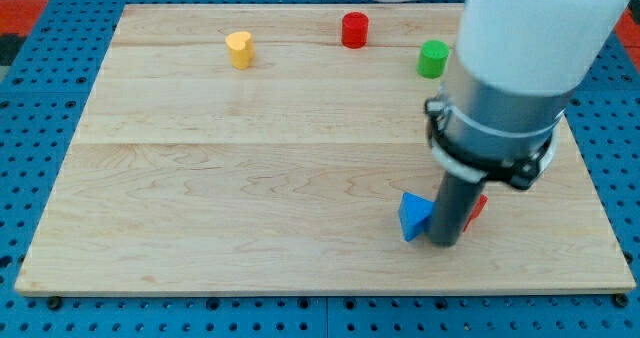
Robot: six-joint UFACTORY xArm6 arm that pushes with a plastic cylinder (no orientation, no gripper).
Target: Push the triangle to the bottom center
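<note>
- You are working with no jaws here, only a rod; my tip [445,244] is sitting on the board, touching the blue triangle [414,216] from the view's right.
- That placing is setting up a leftward push, since the triangle is lying near the bottom edge, right of centre.
- A red block [478,208] is peeking out behind the rod; its shape is probably hidden, so I cannot tell it.
- Well apart, near the view's top, a yellow block [239,49], a red cylinder [354,29] and a green cylinder [432,59] are standing on the wooden board [250,178].
</note>
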